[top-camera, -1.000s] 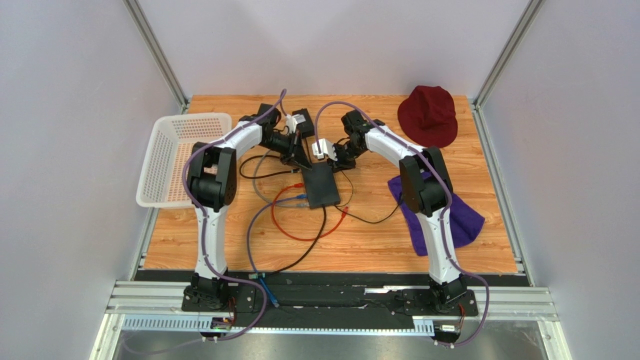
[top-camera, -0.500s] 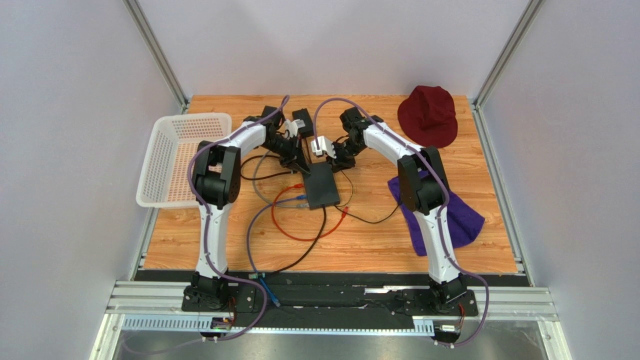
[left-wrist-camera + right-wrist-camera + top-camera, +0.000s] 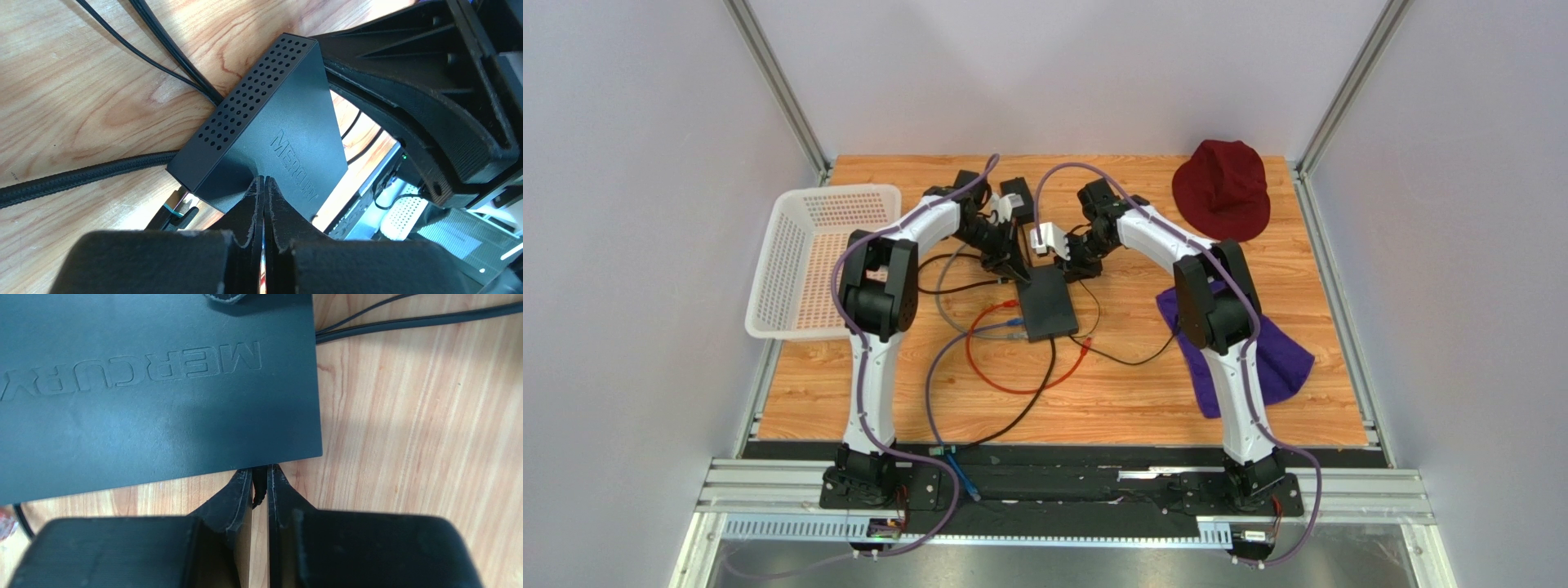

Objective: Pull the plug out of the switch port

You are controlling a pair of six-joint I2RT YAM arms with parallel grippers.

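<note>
Well apart from the basket (image 3: 799, 263), left fingers (image 3: 244, 215) and right fingers (image 3: 236, 500) sit closed against the switch (image 3: 1048, 306).

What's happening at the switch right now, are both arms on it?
Both arms are bent in over the black switch box in the middle of the table. The left gripper is shut, its tips against the box's top face, apparently to hold it down. The right gripper sits at one edge of the box, closed on a thin dark piece, probably the plug. The port itself is hidden, so I cannot tell whether the plug is out.
</note>
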